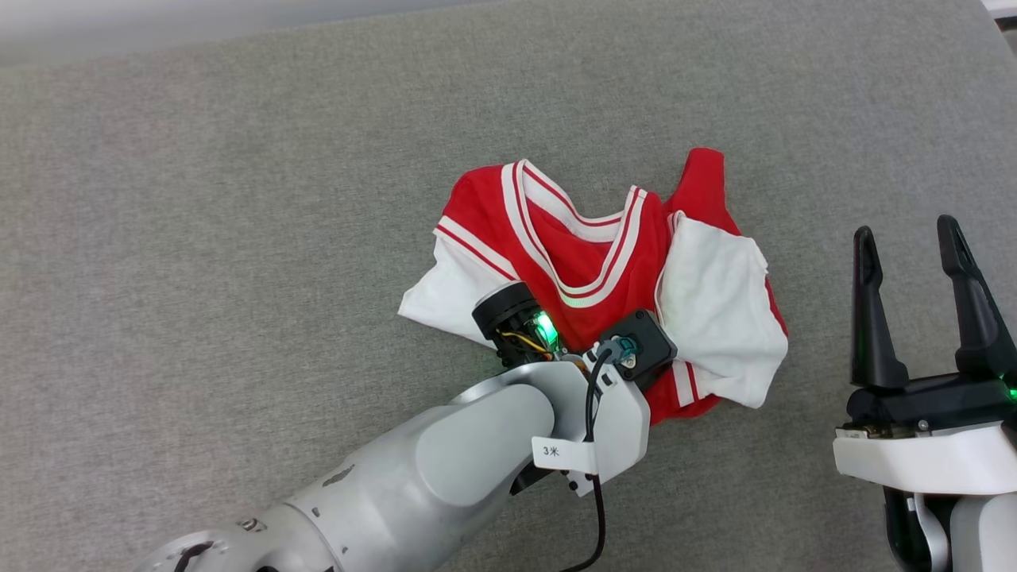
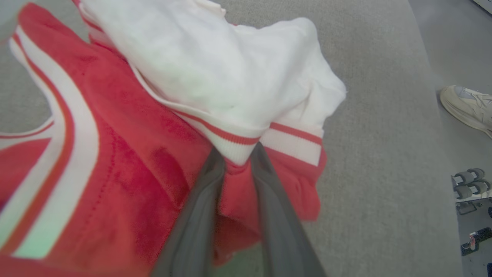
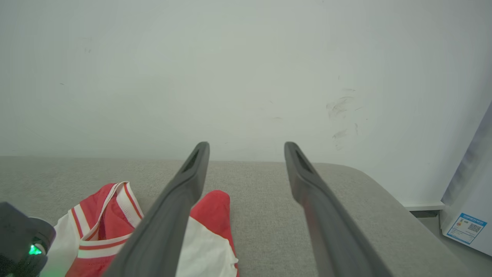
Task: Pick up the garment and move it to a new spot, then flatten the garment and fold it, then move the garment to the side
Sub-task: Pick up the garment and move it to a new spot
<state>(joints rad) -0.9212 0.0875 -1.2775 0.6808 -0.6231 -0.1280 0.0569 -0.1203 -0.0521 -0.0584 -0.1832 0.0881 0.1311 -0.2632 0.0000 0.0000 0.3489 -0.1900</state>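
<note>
Opening the fingers (image 2: 196, 215) of the left gripper (image 2: 237, 157), slightly apart around a red fold of the garment (image 2: 127, 154) just under a striped white sleeve cuff. Lying crumpled on the grey desk (image 1: 238, 238), collar facing up, one white sleeve folded over the front. Hovering to its right, clear of the cloth: right gripper (image 1: 906, 238), fingers spread wide, empty.

A bare lab or test room is suggested: a grey cloth-covered bench (image 1: 238, 199) is set against a plain, scuffed wall (image 3: 246, 69), and castors (image 2: 471, 182) and a QR-labelled white panel (image 3: 467, 215) are seen beside it.
</note>
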